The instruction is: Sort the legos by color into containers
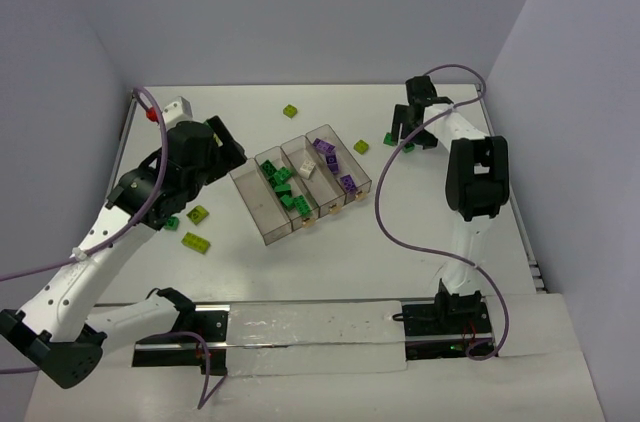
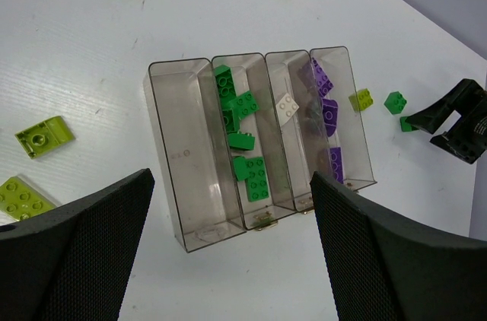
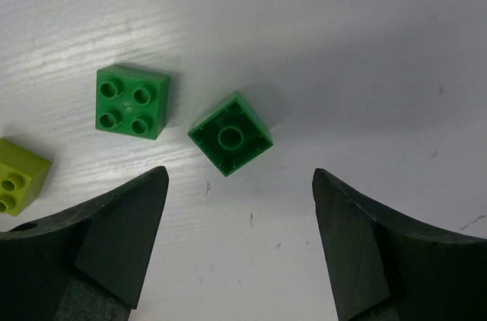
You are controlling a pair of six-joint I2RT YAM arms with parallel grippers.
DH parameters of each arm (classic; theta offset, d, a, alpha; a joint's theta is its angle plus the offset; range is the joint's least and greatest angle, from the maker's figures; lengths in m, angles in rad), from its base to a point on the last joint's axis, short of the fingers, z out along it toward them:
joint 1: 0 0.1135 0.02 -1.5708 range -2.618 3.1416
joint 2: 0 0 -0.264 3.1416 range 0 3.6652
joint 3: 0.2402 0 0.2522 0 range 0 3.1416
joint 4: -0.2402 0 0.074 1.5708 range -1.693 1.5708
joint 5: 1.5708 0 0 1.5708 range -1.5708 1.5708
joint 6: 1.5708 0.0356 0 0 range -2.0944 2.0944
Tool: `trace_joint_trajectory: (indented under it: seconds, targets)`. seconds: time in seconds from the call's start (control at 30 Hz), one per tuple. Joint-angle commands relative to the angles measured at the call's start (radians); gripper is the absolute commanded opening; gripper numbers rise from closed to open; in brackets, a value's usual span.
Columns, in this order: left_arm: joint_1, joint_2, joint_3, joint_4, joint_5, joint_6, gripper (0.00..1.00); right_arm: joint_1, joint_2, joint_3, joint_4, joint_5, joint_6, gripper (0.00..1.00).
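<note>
Right gripper (image 3: pixel 238 184) gapes wide, holding nothing; I see the overturned dark green lego (image 3: pixel 230 132) on the table (image 3: pixel 380 47) just ahead, centred between its fingers (image 3: pixel 114 237) (squarish, sat diagonally, no long axis).

My top camera overlooks the whole table (image 1: pixel 330 267), sharing the containers (image 1: pixel 258 207) with the left wrist view; the right wrist looks straight down, close.

Four compartments (image 2: pixel 186 154), one white brick (image 2: pixel 288 106), five yellow-green bricks (image 2: pixel 43 137).

White table (image 1: pixel 330 272) boxed by plain pale walls (image 1: pixel 300 12) — lighting seemingly even, overhead.
</note>
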Motion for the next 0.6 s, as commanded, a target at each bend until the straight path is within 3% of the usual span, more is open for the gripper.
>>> trace_joint_trajectory:
  seconds: [0.0,0.37,0.57]
  targets:
    - [0.006,0.005,0.036,0.012,0.002,0.012,0.92,-0.014,0.053,0.089,-0.023,-0.051,-0.107,0.86]
    - [0.007,0.021,0.040,0.007,0.008,0.009,0.92,-0.026,0.106,0.118,-0.020,-0.069,-0.243,0.85]
    - [0.007,0.036,0.052,0.004,0.011,0.012,0.92,-0.028,0.125,0.127,-0.001,-0.104,-0.238,0.79]
